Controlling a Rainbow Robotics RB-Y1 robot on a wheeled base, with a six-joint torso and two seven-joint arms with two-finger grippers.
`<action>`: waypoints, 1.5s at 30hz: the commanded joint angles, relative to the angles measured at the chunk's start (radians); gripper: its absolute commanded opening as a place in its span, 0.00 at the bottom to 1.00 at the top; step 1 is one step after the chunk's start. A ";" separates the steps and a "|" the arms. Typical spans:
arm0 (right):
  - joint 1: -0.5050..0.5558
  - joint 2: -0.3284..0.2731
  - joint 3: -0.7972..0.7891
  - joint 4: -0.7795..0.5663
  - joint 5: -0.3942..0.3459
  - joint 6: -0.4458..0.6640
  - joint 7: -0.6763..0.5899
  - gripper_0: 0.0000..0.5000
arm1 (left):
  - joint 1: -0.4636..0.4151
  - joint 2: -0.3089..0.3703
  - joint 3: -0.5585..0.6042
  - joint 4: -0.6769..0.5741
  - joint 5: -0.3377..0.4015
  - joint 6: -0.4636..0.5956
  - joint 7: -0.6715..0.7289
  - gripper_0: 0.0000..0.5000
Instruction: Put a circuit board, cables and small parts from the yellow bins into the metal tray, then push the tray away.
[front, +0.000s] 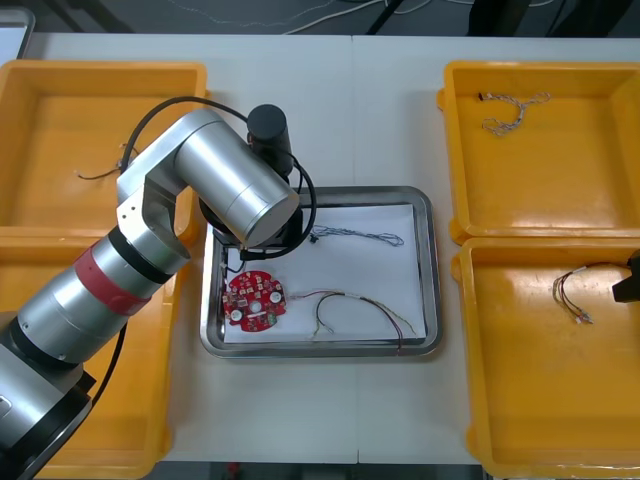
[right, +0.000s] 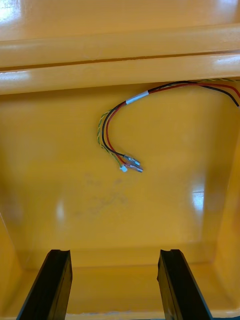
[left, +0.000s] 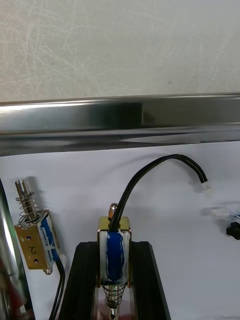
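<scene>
Left wrist: left pincer (left: 114, 246) inside tray (left: 120, 120) grips small metal part (left: 114, 239), twin (left: 34, 241) beside.

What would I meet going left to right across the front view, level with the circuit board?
Near left yellow bin, round red circuit board, red and yellow cable on the white-lined metal tray, near right yellow bin, its red and yellow cable. The left arm's fingers, over the tray, hold a small metal part.

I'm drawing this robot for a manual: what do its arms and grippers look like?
The left arm is built of round silver segments with black joints, one red band and a black cable looping alongside. The left gripper and right gripper each have two flat black fingers with squared tips.
</scene>
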 joint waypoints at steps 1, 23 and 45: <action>0.012 -0.008 -0.032 -0.026 0.007 -0.005 -0.020 1.00 | -0.025 -0.028 -0.013 -0.009 -0.013 -0.012 0.021 0.00; 0.012 -0.008 -0.032 -0.026 0.007 -0.005 -0.020 1.00 | -0.025 -0.031 -0.010 -0.039 -0.027 0.048 0.020 0.90; 0.012 -0.008 -0.032 -0.026 0.007 -0.005 -0.020 1.00 | -0.042 0.118 0.145 -0.252 0.189 0.246 -0.011 0.91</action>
